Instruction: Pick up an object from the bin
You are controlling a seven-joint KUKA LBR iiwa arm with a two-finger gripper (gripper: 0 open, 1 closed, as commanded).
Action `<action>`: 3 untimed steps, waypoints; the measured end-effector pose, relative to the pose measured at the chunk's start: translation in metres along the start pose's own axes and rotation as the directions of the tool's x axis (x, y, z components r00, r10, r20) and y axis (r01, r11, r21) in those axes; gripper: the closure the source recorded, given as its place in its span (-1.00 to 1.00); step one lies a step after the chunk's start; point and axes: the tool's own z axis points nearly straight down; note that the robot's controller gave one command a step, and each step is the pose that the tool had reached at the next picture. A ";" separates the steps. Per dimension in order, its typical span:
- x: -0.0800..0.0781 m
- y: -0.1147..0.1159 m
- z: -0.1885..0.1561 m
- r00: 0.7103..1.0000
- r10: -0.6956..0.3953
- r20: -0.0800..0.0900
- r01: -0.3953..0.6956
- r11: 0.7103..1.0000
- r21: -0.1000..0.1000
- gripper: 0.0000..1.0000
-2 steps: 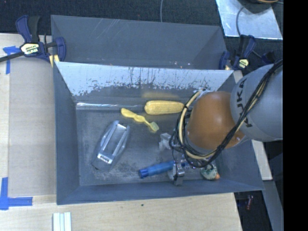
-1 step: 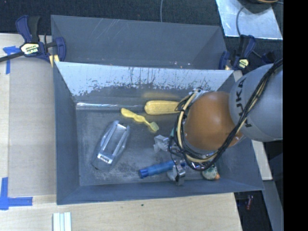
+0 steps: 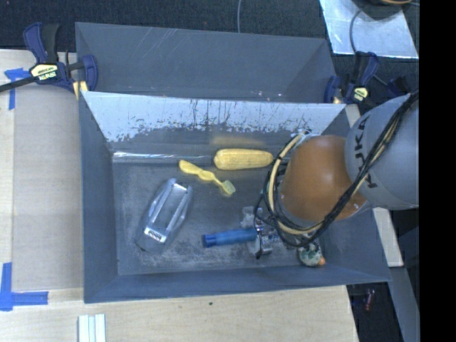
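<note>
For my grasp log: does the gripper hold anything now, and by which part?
It cannot be told. The gripper sits at the right end of the blue stick-like thing near the bin's front wall.

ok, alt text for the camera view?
The arm's gripper sits low at the right end of a blue stick-shaped tool at the front of the bin. Elsewhere lie a clear plastic container, a yellow corn cob and a small yellow brush.

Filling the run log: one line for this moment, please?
gripper: front of bin | at: right end of blue stick | hold: unclear
</note>
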 end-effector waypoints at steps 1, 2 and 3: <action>0.000 0.000 0.000 1.000 0.000 0.000 0.000 1.000 0.000 1.00; 0.001 0.002 -0.009 1.000 -0.028 0.003 0.028 1.000 0.001 1.00; -0.004 0.001 -0.008 1.000 -0.006 0.005 0.006 1.000 0.001 1.00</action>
